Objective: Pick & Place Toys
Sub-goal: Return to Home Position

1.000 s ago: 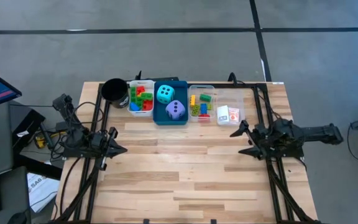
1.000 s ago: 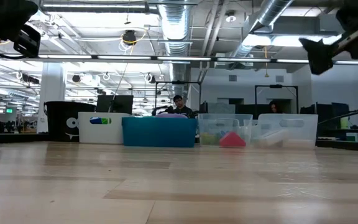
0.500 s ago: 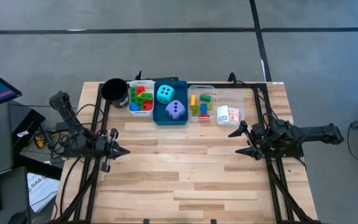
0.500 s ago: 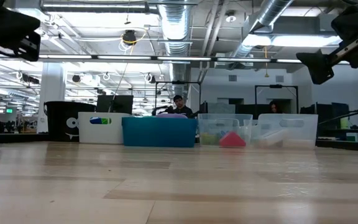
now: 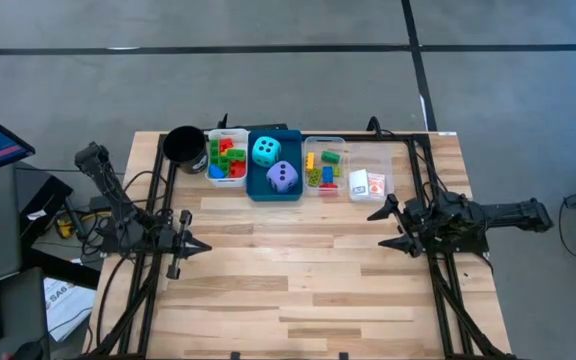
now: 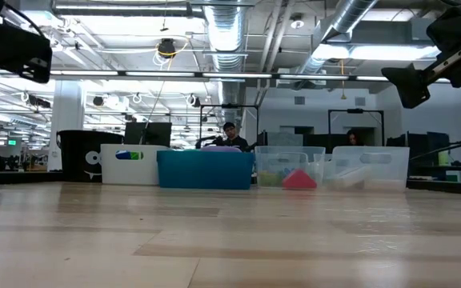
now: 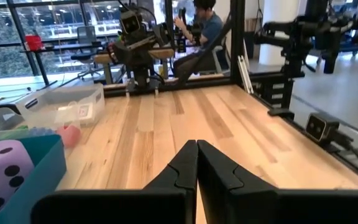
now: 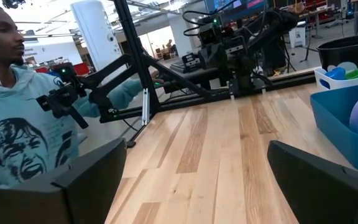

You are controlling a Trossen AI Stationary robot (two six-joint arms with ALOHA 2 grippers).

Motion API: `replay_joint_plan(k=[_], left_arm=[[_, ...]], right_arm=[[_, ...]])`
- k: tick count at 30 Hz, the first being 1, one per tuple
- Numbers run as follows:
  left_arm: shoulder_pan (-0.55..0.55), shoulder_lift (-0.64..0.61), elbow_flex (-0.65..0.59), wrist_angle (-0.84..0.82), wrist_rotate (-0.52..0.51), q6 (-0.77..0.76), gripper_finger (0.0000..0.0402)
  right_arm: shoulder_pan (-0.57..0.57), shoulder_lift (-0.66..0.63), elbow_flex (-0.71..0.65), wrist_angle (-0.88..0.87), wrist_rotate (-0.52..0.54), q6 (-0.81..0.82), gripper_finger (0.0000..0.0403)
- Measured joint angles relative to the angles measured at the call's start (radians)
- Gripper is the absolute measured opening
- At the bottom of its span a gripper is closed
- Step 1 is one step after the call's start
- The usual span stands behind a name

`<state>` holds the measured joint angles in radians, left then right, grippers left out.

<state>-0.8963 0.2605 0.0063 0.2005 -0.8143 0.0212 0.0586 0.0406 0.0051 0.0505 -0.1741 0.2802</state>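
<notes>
a: as seen from above, left gripper (image 5: 194, 245) hanging over the table's (image 5: 298, 280) left side, fingers pressed together.
b: and the right gripper (image 5: 378, 229)?
a: over the right side, fingers spread well apart, clamped on nothing.
b: toys?
a: lined up along the far edge. bricks (image 5: 227, 160) in the white tray (image 5: 230, 132) and left clear tray (image 5: 325, 139), cyan die (image 5: 265, 151) and purple die (image 5: 282, 177) in the blue tray (image 5: 294, 146), cards (image 5: 368, 185) in the right clear tray (image 5: 371, 168).
</notes>
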Motion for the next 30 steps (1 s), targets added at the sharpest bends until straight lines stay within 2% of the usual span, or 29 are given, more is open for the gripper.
replay_joint_plan(k=[30], left_arm=[[0.0,0.033,0.0,0.0,0.0,0.0,0.0]], right_arm=[[0.0,0.0,0.0,0.0,-0.001,0.0,0.0384]])
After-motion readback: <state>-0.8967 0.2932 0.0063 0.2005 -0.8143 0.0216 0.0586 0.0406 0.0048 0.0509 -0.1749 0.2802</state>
